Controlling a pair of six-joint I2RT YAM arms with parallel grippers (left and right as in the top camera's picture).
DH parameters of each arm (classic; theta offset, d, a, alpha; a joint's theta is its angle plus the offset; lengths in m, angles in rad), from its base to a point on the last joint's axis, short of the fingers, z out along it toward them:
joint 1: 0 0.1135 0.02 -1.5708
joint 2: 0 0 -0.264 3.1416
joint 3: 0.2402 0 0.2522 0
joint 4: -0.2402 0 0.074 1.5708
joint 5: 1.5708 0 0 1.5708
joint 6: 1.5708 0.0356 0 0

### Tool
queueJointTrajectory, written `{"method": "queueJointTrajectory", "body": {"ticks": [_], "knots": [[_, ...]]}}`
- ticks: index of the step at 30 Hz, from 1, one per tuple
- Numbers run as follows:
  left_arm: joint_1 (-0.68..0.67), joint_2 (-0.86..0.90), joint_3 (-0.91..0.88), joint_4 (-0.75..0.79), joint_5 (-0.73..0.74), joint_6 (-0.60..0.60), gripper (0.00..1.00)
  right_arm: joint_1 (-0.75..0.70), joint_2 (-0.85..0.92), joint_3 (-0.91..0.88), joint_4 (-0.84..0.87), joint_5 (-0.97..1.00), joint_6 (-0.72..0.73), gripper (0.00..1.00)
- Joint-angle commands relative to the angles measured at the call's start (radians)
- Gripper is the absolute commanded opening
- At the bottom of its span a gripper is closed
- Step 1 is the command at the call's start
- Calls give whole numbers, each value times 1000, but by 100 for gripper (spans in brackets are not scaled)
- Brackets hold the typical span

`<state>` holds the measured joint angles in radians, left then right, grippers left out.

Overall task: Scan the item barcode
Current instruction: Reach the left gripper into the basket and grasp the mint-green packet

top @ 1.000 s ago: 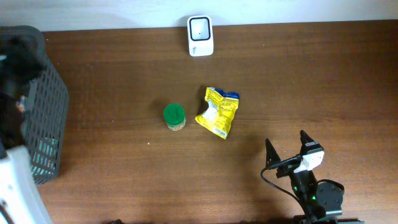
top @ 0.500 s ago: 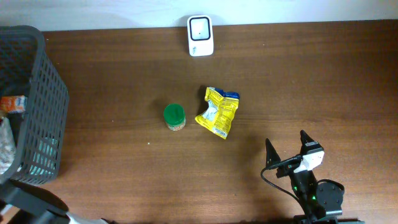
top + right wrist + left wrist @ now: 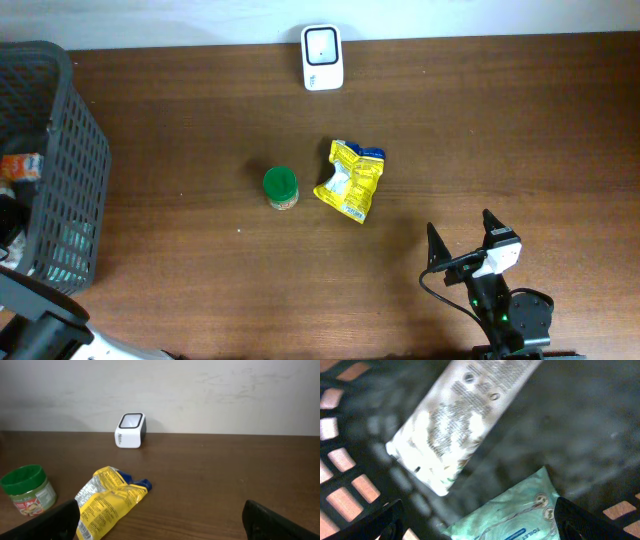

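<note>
Scanning under way, two items on the worktop

The basket (image 3: pixel 60 150) stands at the left edge of the worktop (image 3: pixel 500 130). Inside it the left wrist view shows a white pack (image 3: pixel 455 425) with printed text and a pale green wipes pack (image 3: pixel 510 510). The overhead view also shows a small orange pack (image 3: pixel 20 167) there. I judge these to be items still to be scanned, though no picture proves it.

The left tool (image 3: pixel 479 522) hangs over the inside of the basket. Its fingers are spread wide at both lower corners of its view and it has hold of nothing.

Two items are outside the basket. The jar (image 3: pixel 280 187) with a green lid stands upright near the middle of the worktop. The yellow bag (image 3: pixel 352 180) lies crumpled just beside it, on the side away from the basket. The scanner (image 3: pixel 322 57) sits at the far edge, about midway along it, well apart from both.

The right tool (image 3: pixel 460 232) rests near the near edge, toward the right corner. Its fingers are fully apart and empty. I think one of the items in the basket must next be gripped with the left tool and its barcode shown to the scanner.

The worktop is dark brown wood with visible grain. Behind its far edge is a plain pale wall (image 3: pixel 200 390).
</note>
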<state>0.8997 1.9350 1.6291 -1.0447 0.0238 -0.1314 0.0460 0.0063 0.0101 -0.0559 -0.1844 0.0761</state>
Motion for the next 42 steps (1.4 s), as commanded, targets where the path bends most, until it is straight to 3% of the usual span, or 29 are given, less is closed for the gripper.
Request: {"method": "queueJointTrajectory", "body": {"ticks": [1, 7, 21, 25, 29, 30, 31, 36, 42], "knots": [[-4, 31, -9, 27, 164, 148, 93, 7, -3, -5, -7, -5, 7, 98], [-31, 50, -9, 41, 227, 220, 93, 7, -3, -5, -7, -5, 7, 98], [-101, 177, -13, 0, 156, 238, 84, 7, -3, -5, -7, -5, 7, 98], [-100, 208, -16, -27, 156, 238, 65, 7, -3, -5, -7, -5, 7, 98], [-100, 210, -23, -26, 156, 238, 26, 7, -3, -5, -7, -5, 7, 98], [-100, 210, -22, -23, 156, 238, 7, 7, -3, -5, -7, -5, 7, 98], [-100, 210, -22, -22, 156, 238, 0, 7, -3, -5, -7, -5, 7, 98], [-100, 203, 19, -47, 156, 237, 0, 7, -3, -5, -7, -5, 7, 98], [-100, 127, 227, -128, 156, 171, 0, 7, -3, -5, -7, -5, 7, 98]]}}
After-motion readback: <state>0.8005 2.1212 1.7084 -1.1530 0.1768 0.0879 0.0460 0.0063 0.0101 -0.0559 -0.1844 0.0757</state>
